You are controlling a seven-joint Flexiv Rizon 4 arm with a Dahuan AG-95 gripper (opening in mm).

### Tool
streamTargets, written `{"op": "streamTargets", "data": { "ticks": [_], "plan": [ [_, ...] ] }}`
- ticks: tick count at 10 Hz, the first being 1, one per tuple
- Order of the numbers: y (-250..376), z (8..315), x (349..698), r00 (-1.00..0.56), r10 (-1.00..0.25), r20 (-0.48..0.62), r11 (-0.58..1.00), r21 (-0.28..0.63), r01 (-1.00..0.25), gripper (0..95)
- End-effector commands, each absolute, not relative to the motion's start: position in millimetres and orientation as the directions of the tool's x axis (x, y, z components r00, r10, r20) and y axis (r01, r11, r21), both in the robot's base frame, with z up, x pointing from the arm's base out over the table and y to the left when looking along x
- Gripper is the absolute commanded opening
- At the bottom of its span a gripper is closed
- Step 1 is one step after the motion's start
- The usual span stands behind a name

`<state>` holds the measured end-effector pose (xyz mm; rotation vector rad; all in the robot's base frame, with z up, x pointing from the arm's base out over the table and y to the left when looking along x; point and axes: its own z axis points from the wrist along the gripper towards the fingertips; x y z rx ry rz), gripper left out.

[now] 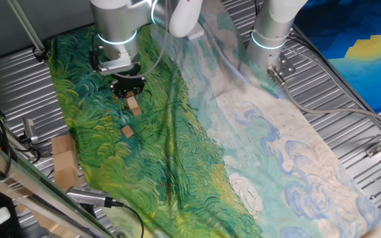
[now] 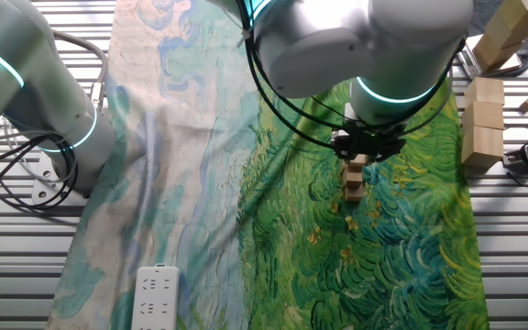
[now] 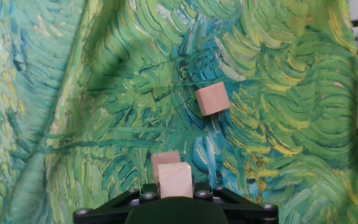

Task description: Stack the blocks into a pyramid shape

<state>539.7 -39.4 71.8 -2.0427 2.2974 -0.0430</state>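
My gripper (image 3: pixel 175 188) is shut on a small light-brown wooden block (image 3: pixel 175 176), held well above the green painted cloth. Just beyond and below it, a second block (image 3: pixel 165 158) rests on the cloth, partly hidden by the held one. A third block (image 3: pixel 212 99) lies alone farther ahead, slightly to the right. In one fixed view the gripper (image 1: pixel 128 88) hangs over the block pair (image 1: pixel 133 104), with the lone block (image 1: pixel 127 131) nearer the camera. The other fixed view shows the gripper (image 2: pixel 366 149) above the blocks (image 2: pixel 353 188).
A second, idle arm (image 1: pixel 273 30) stands at the cloth's far side. Larger tan wooden pieces (image 2: pixel 483 124) sit on the ribbed metal table beside the cloth. A white power strip (image 2: pixel 154 295) lies on the pale end of the cloth. The cloth has raised folds (image 1: pixel 177 132).
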Motion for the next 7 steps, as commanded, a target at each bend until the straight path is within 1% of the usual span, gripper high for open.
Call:
{"op": "streamTargets", "data": {
  "ticks": [1, 7],
  "plan": [
    [-39.6, 72.1, 539.9, -0.112, -0.993, -0.032, 0.114, -0.068, -0.991, 0.0],
    [-40.6, 68.8, 540.0, -0.101, -0.994, -0.033, 0.103, -0.077, -0.992, 0.0]
  ]
}}
